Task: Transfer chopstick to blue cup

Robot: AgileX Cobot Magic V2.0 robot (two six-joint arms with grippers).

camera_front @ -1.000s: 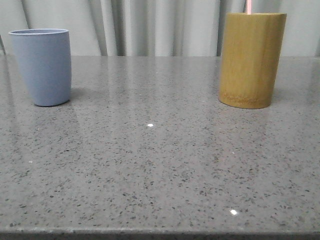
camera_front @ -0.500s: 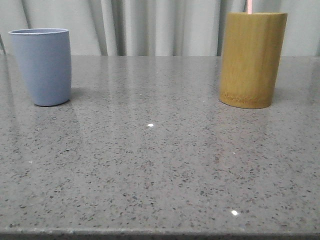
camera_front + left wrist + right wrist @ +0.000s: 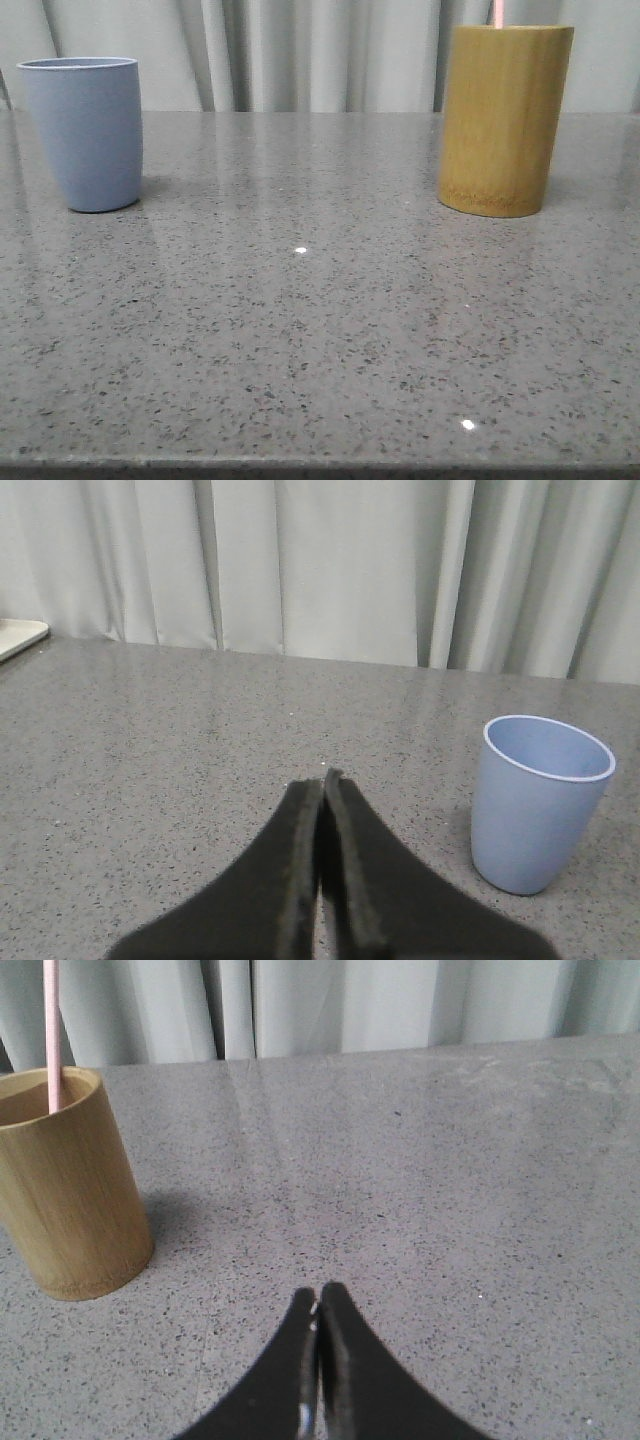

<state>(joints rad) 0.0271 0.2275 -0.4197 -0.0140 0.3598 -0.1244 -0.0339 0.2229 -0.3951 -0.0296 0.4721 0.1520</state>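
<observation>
While the thin, straight, pale pink chopstick [image 3: 50, 1035] stands inside the tall yellow-brown bamboo cylinder [image 3: 503, 120], the transfer looks to be at its very beginning: nothing has been lifted, and the matte greyish-blue tapered cup [image 3: 86, 132] appears empty in the left wrist view, its inside pale and bare. The cup sits toward the left of the speckled grey stone worktop [image 3: 320, 330] and the cylinder toward the right, well apart.

The left pincer [image 3: 322, 780] has its two black fingers pressed together with no gap between them and nothing held; the cup stands near it, off to one side. The right pincer [image 3: 318, 1295] is likewise closed tight on nothing, hanging over bare worktop with the cylinder near but apart from it.

The chopstick's long axis runs close to vertical, leaning only slightly against the inner wall by the rim. Its upper end points up and passes out of the picture, while its lower end is hidden inside the cylinder.

By my reading, everything remains: reaching the stick, gripping its exposed upper part, drawing it out, carrying it across and lowering it into the cup.
</observation>
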